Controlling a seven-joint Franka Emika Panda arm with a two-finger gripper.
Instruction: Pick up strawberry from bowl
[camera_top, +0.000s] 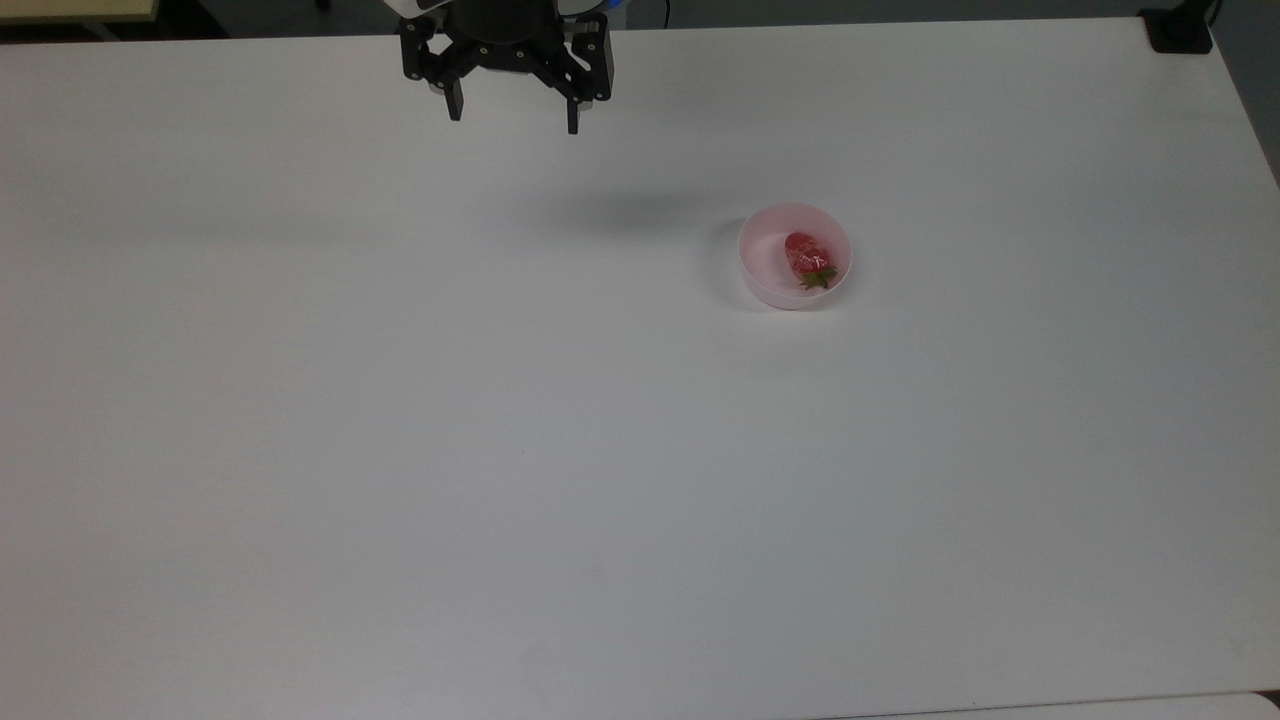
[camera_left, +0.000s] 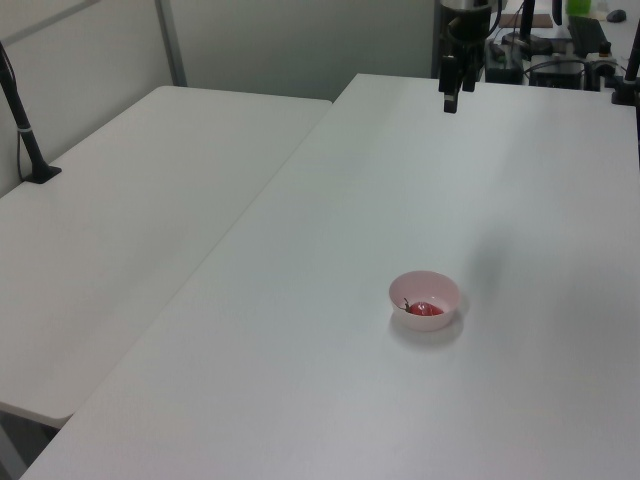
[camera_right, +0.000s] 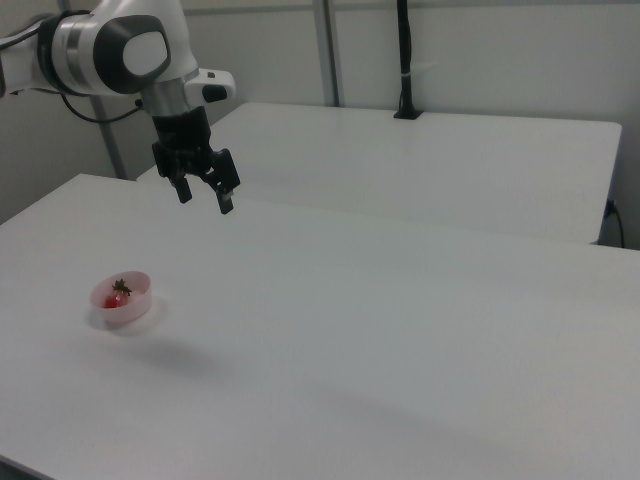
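Glossy red strawberry (camera_top: 806, 257) in round translucent pink bowl (camera_top: 763, 275)

White tables, pale walls.
Second white table (camera_right: 430, 165) abutting main table (camera_top: 500, 450); black pole (camera_right: 404, 60) clamped at far edge.

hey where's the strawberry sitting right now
The strawberry lies inside the pink bowl on the white table, right of centre in the top view, well away from the open tool.

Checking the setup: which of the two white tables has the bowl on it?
The table under the hand, nearer in the right view; its bowl holds the strawberry. The other table carries a black post.
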